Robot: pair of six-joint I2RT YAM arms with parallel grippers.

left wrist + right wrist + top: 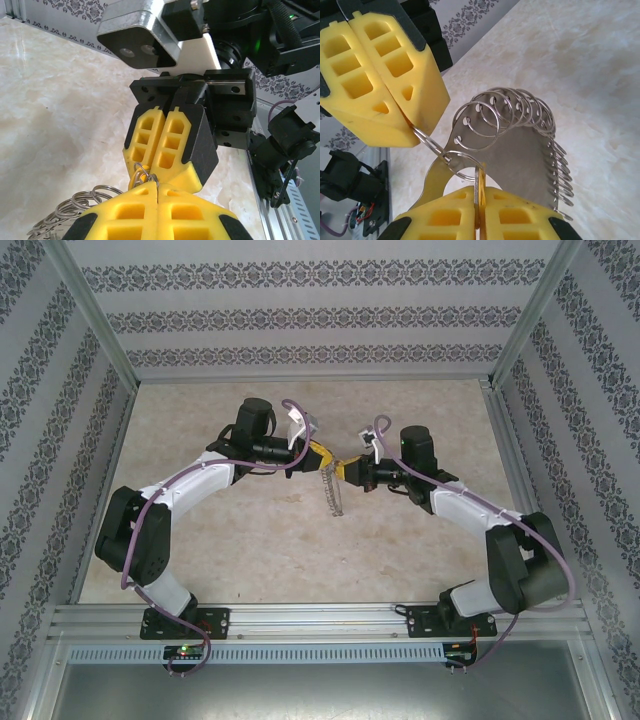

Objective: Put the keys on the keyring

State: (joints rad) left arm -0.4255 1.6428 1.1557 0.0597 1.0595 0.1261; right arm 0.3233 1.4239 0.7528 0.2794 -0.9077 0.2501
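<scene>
The keyring is a thin grey metal piece fringed with several small split rings, and it hangs between the two grippers above the table. My left gripper is shut on one split ring at its rim; the ring's wires stick out of its yellow fingertips. My right gripper is part open around the key, a thin yellow-gold piece seen edge-on. The key's tip sits at a split ring. The two grippers meet tip to tip, left gripper above, right gripper below.
The pale marble-look table lies under both arms. Patterned walls and an aluminium frame enclose it. The right arm's wrist and camera housing fill the space close in front of the left gripper.
</scene>
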